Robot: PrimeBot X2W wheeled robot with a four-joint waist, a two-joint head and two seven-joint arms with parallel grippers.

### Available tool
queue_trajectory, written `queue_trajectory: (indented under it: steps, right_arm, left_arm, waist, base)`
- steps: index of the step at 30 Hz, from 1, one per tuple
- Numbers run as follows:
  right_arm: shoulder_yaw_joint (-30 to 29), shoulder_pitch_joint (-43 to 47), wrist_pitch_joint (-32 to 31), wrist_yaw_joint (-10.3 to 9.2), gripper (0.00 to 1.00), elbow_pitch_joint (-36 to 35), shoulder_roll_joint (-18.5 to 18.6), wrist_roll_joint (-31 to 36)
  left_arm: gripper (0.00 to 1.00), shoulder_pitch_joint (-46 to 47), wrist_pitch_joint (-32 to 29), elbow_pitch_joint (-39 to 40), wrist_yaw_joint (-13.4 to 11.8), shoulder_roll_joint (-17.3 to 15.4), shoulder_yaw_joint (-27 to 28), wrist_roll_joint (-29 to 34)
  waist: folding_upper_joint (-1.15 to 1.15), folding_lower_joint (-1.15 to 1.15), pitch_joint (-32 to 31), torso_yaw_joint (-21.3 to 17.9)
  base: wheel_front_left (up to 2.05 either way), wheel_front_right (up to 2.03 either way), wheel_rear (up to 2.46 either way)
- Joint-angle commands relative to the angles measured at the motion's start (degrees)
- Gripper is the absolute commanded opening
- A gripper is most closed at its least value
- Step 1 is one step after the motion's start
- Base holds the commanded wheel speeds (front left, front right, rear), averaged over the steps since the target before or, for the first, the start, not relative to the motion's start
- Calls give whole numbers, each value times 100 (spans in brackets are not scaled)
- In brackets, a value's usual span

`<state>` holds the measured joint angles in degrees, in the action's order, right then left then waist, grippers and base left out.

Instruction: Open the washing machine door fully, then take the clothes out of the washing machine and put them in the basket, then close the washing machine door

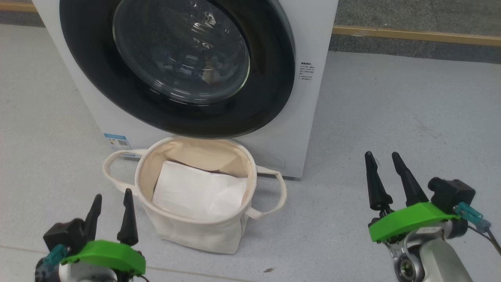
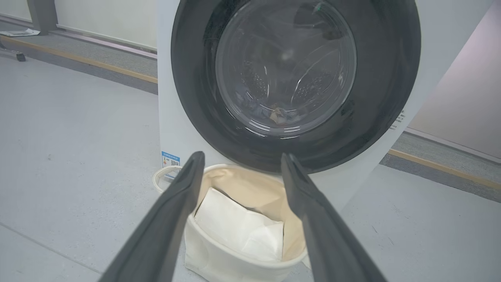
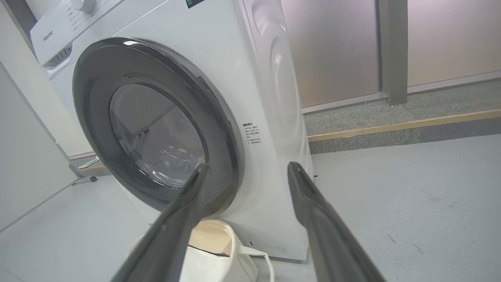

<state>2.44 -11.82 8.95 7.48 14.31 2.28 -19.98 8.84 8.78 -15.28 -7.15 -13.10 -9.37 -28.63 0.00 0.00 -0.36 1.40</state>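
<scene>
Washing machine door (image 1: 180,51): shut, just above the basket (image 1: 195,235). Rigid, glossy, probably slippery; you'd best hook its outer rim edge, not the glass. Clothes (image 2: 276,113) behind it: soft, light. Left tool (image 1: 112,194), right tool (image 1: 381,154): both spread wide, empty.

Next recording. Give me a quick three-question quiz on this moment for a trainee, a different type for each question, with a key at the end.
1. True or false: the washing machine door is shut.
2. What lies in the basket in front of the washer? A) a plain white sheet; B) a pair of shoes; C) nothing at all.
3. Fill in the missing word: the left gripper and the right gripper both hold nothing, and the fingers of each stand ____.

Key: 1 true; 2 A; 3 open.
</scene>
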Motion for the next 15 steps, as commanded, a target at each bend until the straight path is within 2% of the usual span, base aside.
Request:
queue_trajectory:
  steps: [1,10,15]
  right_arm:
    - [96,-378,77,1,100,-247,43,162]
    - [59,-408,228,1,100,-292,48,760]
    - [42,-444,312,1,100,-231,50,749]
  left_arm:
    - [100,347,94,234,-57,-182,136,139]
    - [100,346,245,568,-36,-251,156,428]
    - [100,353,329,674,-42,-289,196,620]
  waist:
    - [0,0,-3,-2]
    - [0,0,-23,-30]
    - [0,0,-19,-51]
  base:
    - [0,0,0]
    - [0,0,0]
    - [0,0,0]
